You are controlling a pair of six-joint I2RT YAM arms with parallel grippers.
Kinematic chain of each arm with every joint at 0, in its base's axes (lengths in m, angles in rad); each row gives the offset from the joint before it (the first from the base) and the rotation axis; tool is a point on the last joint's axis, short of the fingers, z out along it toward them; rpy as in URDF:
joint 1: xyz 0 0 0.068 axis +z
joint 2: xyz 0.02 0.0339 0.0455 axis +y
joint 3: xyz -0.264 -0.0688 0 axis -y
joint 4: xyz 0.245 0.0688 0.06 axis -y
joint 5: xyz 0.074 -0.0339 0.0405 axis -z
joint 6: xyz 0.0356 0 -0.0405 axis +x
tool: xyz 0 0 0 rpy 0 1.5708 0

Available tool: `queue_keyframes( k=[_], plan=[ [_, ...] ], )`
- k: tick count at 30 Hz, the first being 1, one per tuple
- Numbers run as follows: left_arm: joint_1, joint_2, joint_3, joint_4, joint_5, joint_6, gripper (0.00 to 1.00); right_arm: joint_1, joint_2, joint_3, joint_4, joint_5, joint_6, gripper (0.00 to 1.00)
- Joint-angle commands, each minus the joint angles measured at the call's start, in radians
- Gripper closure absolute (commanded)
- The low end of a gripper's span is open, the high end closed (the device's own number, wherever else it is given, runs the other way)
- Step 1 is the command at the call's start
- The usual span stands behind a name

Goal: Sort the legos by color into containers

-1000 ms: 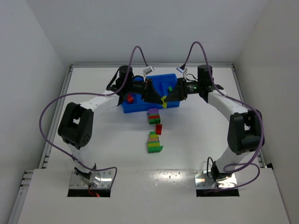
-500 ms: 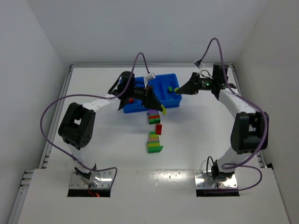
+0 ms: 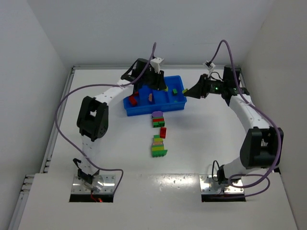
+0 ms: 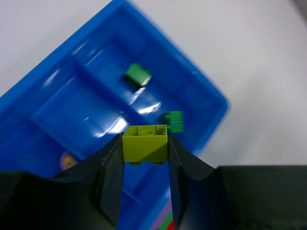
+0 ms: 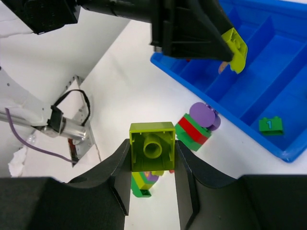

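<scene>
Left hand [image 4: 145, 143] has swung from the front edge to over the blue tray [image 3: 144, 111], still clamped on a yellow-green lego [image 4: 145, 140]. Right hand [image 5: 152, 143] stays off to the tray's right, pinching a second yellow-green lego [image 5: 152, 153].

The top camera looks steeply down over the whole table [image 3: 120, 143]. Both wrist cameras hang nearer, sharing the tray [image 4: 211, 96].

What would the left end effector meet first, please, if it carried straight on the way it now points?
Most likely the blue tray: the left end effector, shut on a yellow-green brick, points down into its compartments, though depth is unclear.
</scene>
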Motion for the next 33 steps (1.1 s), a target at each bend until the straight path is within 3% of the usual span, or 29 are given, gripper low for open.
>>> queue_keyframes(
  k=[1, 10, 13, 18, 24, 27, 33],
  plan=[
    [-0.015, 0.049, 0.053, -0.081, -0.259, 0.029, 0.81, 0.008, -0.021, -0.004, -0.02, 0.029, -0.066, 0.89],
    [-0.025, 0.177, 0.201, -0.07, -0.372, 0.038, 0.81, 0.008, -0.001, 0.005, -0.029, 0.029, -0.075, 0.89],
    [-0.034, 0.204, 0.231, -0.07, -0.395, 0.049, 0.69, 0.008, -0.001, 0.005, -0.039, 0.029, -0.075, 0.89],
    [-0.043, 0.243, 0.261, -0.07, -0.473, 0.058, 0.42, 0.008, 0.017, 0.005, -0.039, 0.029, -0.084, 0.89],
    [-0.043, 0.252, 0.284, -0.07, -0.536, 0.029, 0.32, 0.027, 0.027, 0.014, -0.059, 0.043, -0.096, 0.89],
    [-0.043, 0.2, 0.253, -0.07, -0.549, -0.026, 0.32, 0.036, 0.027, 0.014, -0.071, 0.089, -0.115, 0.89],
    [0.018, -0.14, 0.019, 0.014, -0.42, -0.144, 0.32, 0.097, 0.086, 0.089, -0.103, 0.204, -0.135, 0.89]
  ],
)
